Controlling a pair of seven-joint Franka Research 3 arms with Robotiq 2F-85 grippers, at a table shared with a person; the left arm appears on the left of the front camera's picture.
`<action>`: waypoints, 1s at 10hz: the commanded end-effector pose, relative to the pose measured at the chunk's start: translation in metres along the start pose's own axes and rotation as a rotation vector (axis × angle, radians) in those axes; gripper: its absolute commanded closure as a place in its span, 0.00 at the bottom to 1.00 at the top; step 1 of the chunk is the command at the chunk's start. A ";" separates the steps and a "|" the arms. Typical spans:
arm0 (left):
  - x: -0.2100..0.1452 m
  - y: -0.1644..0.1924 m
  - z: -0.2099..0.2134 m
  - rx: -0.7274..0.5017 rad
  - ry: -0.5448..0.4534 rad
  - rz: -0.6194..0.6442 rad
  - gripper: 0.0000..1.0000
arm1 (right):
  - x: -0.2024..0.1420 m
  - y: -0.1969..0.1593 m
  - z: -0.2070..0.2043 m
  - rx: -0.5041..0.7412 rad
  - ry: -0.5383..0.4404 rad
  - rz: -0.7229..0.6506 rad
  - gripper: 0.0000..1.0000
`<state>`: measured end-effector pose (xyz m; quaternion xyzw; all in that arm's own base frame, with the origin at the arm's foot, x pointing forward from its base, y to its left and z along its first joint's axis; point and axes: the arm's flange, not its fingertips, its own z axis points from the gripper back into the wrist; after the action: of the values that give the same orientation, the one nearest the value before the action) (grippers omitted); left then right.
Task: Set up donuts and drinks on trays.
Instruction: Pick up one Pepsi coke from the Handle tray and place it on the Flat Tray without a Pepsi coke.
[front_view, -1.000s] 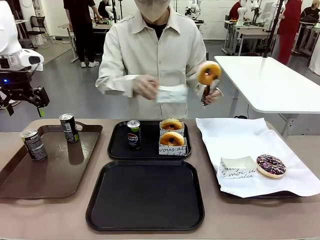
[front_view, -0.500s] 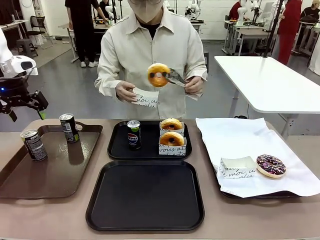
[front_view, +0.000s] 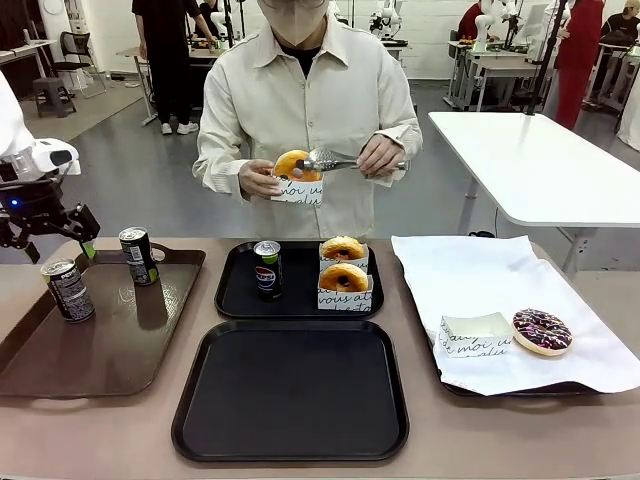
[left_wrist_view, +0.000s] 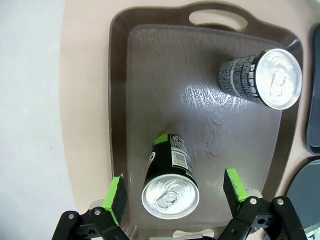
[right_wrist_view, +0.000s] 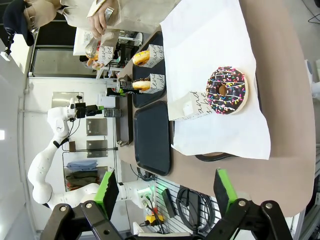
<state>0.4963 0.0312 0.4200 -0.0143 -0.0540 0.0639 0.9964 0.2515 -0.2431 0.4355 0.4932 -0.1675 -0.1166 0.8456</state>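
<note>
My left gripper (front_view: 58, 247) hangs open just above a dark drink can (front_view: 66, 290) on the brown tray; in the left wrist view the can (left_wrist_view: 172, 165) stands between the green pads (left_wrist_view: 117, 200). A second can (front_view: 137, 255) stands farther back. The far black tray (front_view: 232, 295) holds a Pepsi can (front_view: 267, 268) and two sleeved donuts (front_view: 343, 248) (front_view: 343, 278). The near black tray (front_view: 290, 390) lies in front. The person lowers a golden donut (front_view: 293, 163) with tongs (front_view: 340, 161) into a paper sleeve. My right gripper (right_wrist_view: 165, 187) is open, off the table's end.
The long brown tray (front_view: 100, 350) lies at the left. At the right, a white-paper-lined tray (front_view: 470, 275) carries a chocolate sprinkled donut (front_view: 542, 331) and an empty sleeve (front_view: 474, 335). A white table stands behind at the right.
The person swung the donut on the tongs from the picture's right over to the sleeve in the other hand. My left gripper has dropped toward the left can, still open.
</note>
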 end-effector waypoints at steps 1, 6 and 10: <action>0.001 0.004 -0.012 0.038 0.003 -0.027 0.00 | 0.003 0.001 0.000 0.025 -0.014 0.003 0.00; -0.008 0.006 -0.028 0.052 0.030 -0.034 0.00 | 0.003 0.001 0.000 0.025 -0.014 0.003 0.00; -0.017 0.007 -0.037 0.036 0.033 -0.020 0.00 | 0.003 0.001 0.000 0.025 -0.014 0.003 0.00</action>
<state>0.4889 0.0333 0.3820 0.0053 -0.0234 0.0510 0.9984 0.2515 -0.2431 0.4355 0.4932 -0.1675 -0.1166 0.8456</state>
